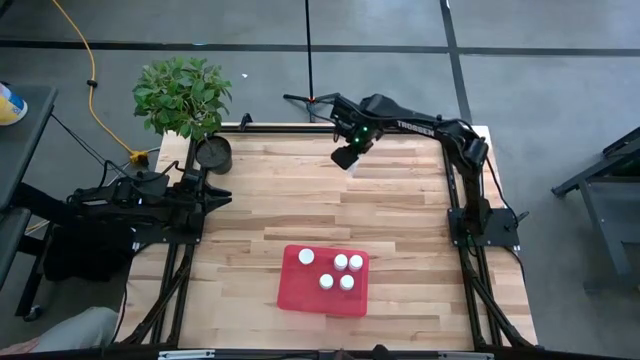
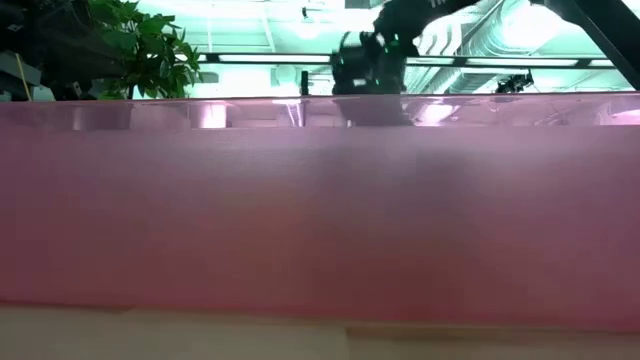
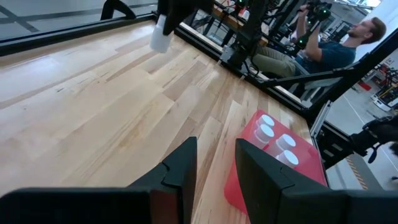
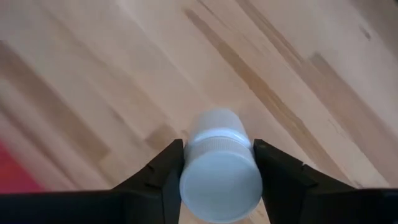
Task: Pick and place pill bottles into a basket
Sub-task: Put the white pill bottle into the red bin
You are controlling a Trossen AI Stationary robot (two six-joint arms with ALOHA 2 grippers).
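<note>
1. Where the right arm reaches over the far part of the table, the right gripper (image 4: 217, 171) has its two dark fingers (image 4: 163, 174) closed against the cap of a white pill bottle (image 4: 219, 163), one finger on each side.
2. Seen from above, the same right gripper (image 1: 349, 153) hangs over the far half of the table, near the far edge and somewhat right of its middle; the held bottle shows only as a pale spot at its tip.
3. From the left wrist camera, the held bottle (image 3: 161, 36) hangs clear of the wooden table (image 3: 93, 106), with bare boards beneath it.
4. The left gripper (image 3: 214, 158) has its fingers drawn in narrow and grips nothing; its arm (image 1: 150, 205) rests at the left edge of the table.
5. The red-pink basket (image 1: 295, 290) lies near the front edge of the table, about midway along it, well apart from the right gripper.
6. Five white-capped pill bottles stand upright in the basket: one (image 1: 305, 257) toward its far left corner, four (image 1: 341, 262) (image 1: 356, 262) (image 1: 326, 281) (image 1: 347, 283) clustered toward its right side.
7. The basket's wall (image 2: 320, 220) fills most of the low view.
8. A potted plant (image 1: 180, 95) stands at the far left corner of the table, in a round black pot (image 1: 212, 152).
9. A seated person (image 3: 336, 50) is visible beyond the table.
</note>
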